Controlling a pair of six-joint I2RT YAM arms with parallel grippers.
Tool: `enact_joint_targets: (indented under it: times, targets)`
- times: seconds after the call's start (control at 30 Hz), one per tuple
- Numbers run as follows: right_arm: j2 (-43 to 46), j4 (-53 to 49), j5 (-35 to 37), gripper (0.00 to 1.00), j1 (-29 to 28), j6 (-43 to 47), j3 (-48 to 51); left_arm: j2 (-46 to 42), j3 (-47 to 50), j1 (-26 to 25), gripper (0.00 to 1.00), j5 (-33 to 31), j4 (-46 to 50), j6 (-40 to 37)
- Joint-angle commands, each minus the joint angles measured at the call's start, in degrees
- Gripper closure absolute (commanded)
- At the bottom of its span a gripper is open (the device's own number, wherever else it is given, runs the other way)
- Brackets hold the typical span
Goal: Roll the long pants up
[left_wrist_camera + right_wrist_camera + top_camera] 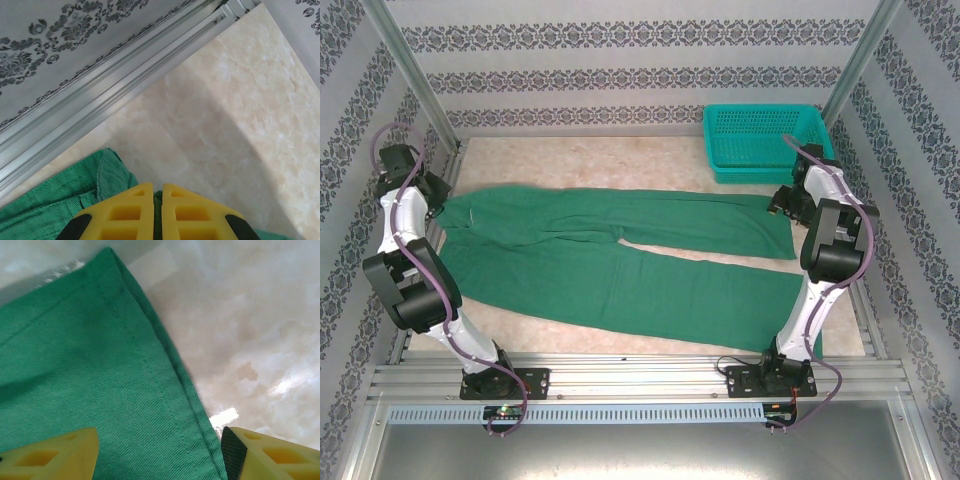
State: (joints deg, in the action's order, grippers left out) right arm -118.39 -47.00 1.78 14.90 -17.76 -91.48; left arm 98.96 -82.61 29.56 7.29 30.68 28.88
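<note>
1. Broadly, the bench [620,160] looks slick. The long pants [620,250] lie flat across it, waist at the left edge and cuffs toward the right edge, so the cloth may slide instead of rolling.
2. Their two legs splay apart, so a roll could wind crooked.
3. The teal mesh basket [760,172] sits in the far right corner, just beyond the far cuff, where an arm could knock it.
4. The left gripper [157,187] has its fingers pressed together, seemingly pinching waist cloth. Pulling could drag the garment.
5. The right gripper [159,440] has its fingers spread astride the far cuff's hem, holding nothing. Closing may catch only the edge.
</note>
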Motion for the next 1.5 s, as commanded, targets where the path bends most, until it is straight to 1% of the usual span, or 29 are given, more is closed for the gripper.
enact_joint_targets:
  times: [0.0, 0.1, 0.17, 0.23, 0.33, 0.4, 0.5, 0.53, 0.67, 0.7, 0.8, 0.9, 0.97, 1.07, 1.23, 1.37, 1.47]
  targets:
    - [-2.79, -1.29, 1.68, 0.32, 0.63, 1.49, 0.40, 1.15, -0.31, -1.11, 1.00, -0.04, -1.16, -1.12]
    - [-4.64, -2.14, 1.67, 0.34, 0.75, 1.65, -1.12, 1.06, -0.26, -1.17, 1.00, -0.17, -1.06, -1.29]
    - [-5.07, -2.24, 1.02, 0.32, 0.61, 1.89, -2.22, 0.90, -0.32, -1.17, 1.00, -0.06, -1.00, -1.30]
    - [-6.11, -2.97, 0.77, 0.32, 0.37, 2.13, -3.78, 0.89, -0.44, -1.25, 1.00, -0.04, -0.97, -1.29]
    - [-7.83, -4.54, 0.54, 0.36, 0.28, 2.02, -6.43, 0.79, -0.28, -1.35, 1.00, -0.07, -1.14, -1.35]
    - [-8.36, -4.30, -0.88, 0.38, 0.27, 1.98, -6.92, 0.86, -0.18, -1.35, 1.00, -0.22, -1.09, -1.54]
    - [-9.58, -4.49, -2.10, 0.49, 0.14, 1.76, -7.91, 0.97, -0.16, -1.35, 1.00, -0.26, -1.00, -1.64]
    - [-10.21, -4.56, -2.99, 0.50, 0.05, 1.72, -8.29, 1.06, -0.21, -1.35, 1.00, -0.31, -0.99, -1.63]
    - [-11.07, -4.88, -3.28, 0.50, -0.22, 1.67, -9.52, 1.06, -0.31, -1.43, 1.00, -0.58, -0.93, -1.83]
    - [-11.32, -5.31, -3.27, 0.55, -0.27, 1.89, -10.03, 1.06, -0.34, -1.45, 1.00, -0.63, -0.88, -1.90]
    - [-11.53, -5.26, -3.17, 0.99, -0.32, 2.03, -10.37, 1.23, -0.01, -1.44, 1.00, -0.87, -1.23, -1.82]
    - [-10.73, -4.77, -1.78, 1.00, -0.39, 1.18, -9.13, 1.89, 0.08, -1.76, 1.00, -0.87, -1.33, -1.42]
    - [-8.21, -2.80, 0.10, 1.00, -0.70, 0.35, -6.38, 2.41, -0.14, -2.34, 1.00, -1.09, -1.32, -1.21]
    - [-1.38, 2.07, 2.25, 1.00, -0.79, -1.24, -0.50, 3.44, -0.86, -3.72, 1.00, -1.88, -1.13, -0.88]
    - [8.97, 7.20, 4.73, 1.00, -1.49, -3.10, 4.91, 5.96, -4.04, -6.18, 1.00, -2.94, -0.06, -0.33]
    - [16.56, 14.87, 4.16, 1.00, -1.76, -3.76, 9.54, 7.13, -7.30, -6.79, 1.00, -3.19, 0.25, 0.37]
    - [17.00, 15.37, 2.11, 1.00, -1.31, -3.43, 7.81, 9.00, -12.29, -7.06, 1.00, -2.89, 2.32, 0.61]
